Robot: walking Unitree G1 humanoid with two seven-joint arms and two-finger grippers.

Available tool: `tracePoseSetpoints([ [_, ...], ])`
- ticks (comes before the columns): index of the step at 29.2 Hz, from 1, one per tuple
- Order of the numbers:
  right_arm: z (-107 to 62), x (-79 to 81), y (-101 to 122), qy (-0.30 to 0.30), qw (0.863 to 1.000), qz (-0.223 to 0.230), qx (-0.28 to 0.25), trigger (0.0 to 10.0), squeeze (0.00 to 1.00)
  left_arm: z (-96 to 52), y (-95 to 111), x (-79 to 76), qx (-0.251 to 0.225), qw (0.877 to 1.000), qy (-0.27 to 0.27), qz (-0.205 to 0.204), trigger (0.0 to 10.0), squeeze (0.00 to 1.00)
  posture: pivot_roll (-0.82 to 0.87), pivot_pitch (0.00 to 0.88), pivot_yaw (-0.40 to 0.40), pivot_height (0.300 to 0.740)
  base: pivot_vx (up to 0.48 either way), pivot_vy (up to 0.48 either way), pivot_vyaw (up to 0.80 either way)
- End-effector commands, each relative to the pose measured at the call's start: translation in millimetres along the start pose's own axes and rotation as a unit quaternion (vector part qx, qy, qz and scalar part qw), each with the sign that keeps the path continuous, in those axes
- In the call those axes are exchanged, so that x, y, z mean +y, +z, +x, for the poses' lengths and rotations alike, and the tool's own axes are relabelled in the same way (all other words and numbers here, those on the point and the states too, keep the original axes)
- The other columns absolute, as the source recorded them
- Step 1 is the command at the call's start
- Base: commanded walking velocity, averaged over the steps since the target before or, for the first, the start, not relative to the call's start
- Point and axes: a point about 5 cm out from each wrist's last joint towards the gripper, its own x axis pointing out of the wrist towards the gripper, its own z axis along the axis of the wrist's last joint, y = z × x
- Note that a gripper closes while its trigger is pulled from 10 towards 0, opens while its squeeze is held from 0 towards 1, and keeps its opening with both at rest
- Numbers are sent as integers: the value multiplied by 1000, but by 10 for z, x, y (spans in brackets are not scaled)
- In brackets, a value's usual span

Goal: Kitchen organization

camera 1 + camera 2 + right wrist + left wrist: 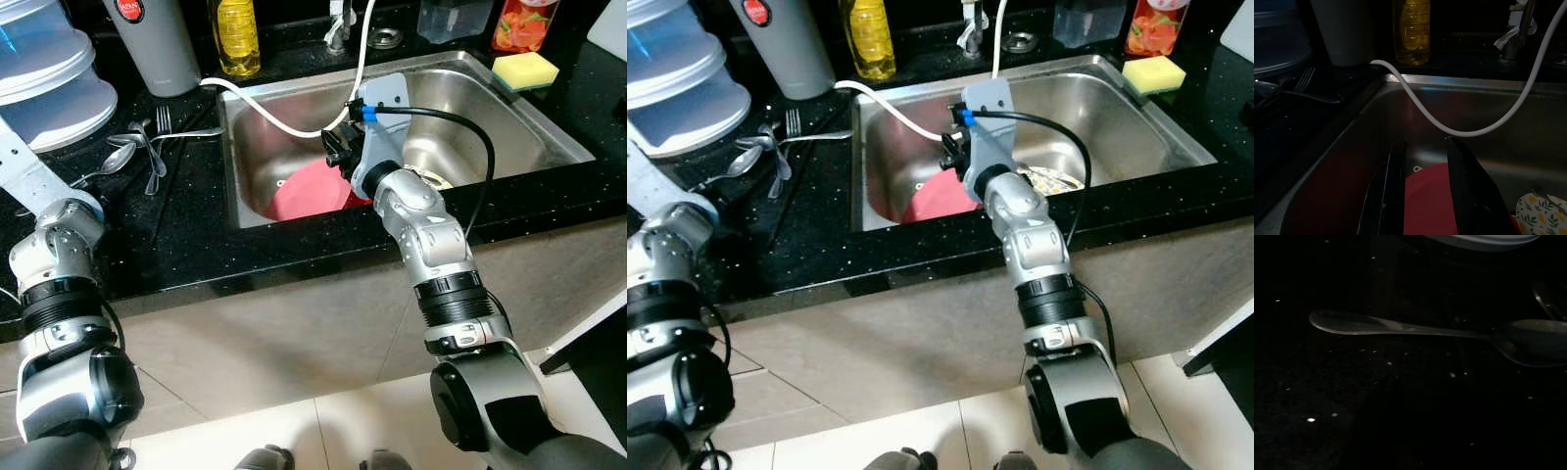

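Note:
A red plate (309, 188) lies tilted in the steel sink (509, 117), with a flower-patterned dish (1542, 210) beside it. My right gripper (1425, 191) is held level above the sink, higher than the counter top; its two black fingers (1464, 186) stand apart, open, with the red surface showing between them. Several forks and spoons (147, 147) lie on the black counter left of the sink. One spoon (1425, 330) lies flat on the dark counter in the left wrist view. My left arm (24, 166) stretches over the counter's left edge.
A white hose (284, 122) loops from the tap (338, 24) across the sink to the counter. A yellow oil bottle (236, 37), a grey tumbler (157, 44), stacked lidded containers (49, 78) and a yellow sponge (525, 70) stand around the sink.

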Motion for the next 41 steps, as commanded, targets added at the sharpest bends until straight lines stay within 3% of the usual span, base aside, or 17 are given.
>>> tracePoseSetpoints([
  [1,20,54,-18,9,1000,2,3,10000,0,83,-396,217,97,994,45,24,0,0,134,73,76,740,0,0,0],
  [6,26,56,-17,9,1000,3,3,10000,0,100,-401,229,110,992,51,35,0,0,136,73,77,740,0,0,0],
  [10,23,53,-20,8,1000,4,3,10000,0,123,-304,286,69,986,73,131,0,0,133,74,83,740,0,0,0],
  [11,23,53,-20,8,1000,4,3,10000,0,123,-304,286,69,986,73,131,0,0,133,74,83,740,0,0,0],
  [12,20,47,-20,7,1000,5,3,10000,0,112,-213,249,36,986,70,148,39,0,133,74,83,740,0,0,0],
  [13,15,38,-22,6,1000,5,3,10000,0,77,-57,169,-19,985,62,160,8118,275,132,76,85,740,0,0,0],
  [14,12,32,-23,5,1000,5,3,10000,0,43,48,111,-56,983,57,165,8118,275,132,76,85,740,0,0,0],
  [15,10,27,-24,4,1000,5,3,10000,0,-14,186,20,-103,978,46,173,10000,1000,134,75,83,740,0,0,0],
  [19,13,29,-26,5,1000,5,4,10000,0,-150,436,-192,-184,965,13,187,10000,1000,136,75,79,740,0,0,0],
  [21,17,36,-25,6,1000,5,4,10000,0,-186,492,-257,-200,961,1,189,10000,1000,138,73,77,740,0,0,0],
  [22,28,55,-18,9,1000,6,3,10000,0,-242,547,-404,-213,957,-37,192,10000,0,138,73,77,740,0,0,0],
  [27,35,67,-13,10,1000,6,2,10000,0,-207,510,-440,-198,961,-38,189,10000,0,136,68,78,740,0,0,0],
  [31,33,56,-10,9,1000,6,1,10000,0,-62,311,-378,-139,974,-29,175,10000,0,132,69,79,740,0,0,0],
  [32,28,48,-11,8,1000,5,1,10000,0,6,195,-307,-97,980,-11,171,10000,0,129,68,81,740,0,0,0],
  [33,28,48,-11,8,1000,5,1,10000,0,6,195,-307,-97,980,-11,171,10000,0,129,68,81,740,0,0,0],
  [36,19,36,-12,5,1000,5,1,10000,0,73,-13,-195,-34,985,15,169,10000,0,124,69,84,740,0,0,0],
  [41,18,34,-14,5,1000,5,2,10000,0,72,-59,-173,-26,984,23,173,10000,0,129,70,84,740,0,0,0],
])
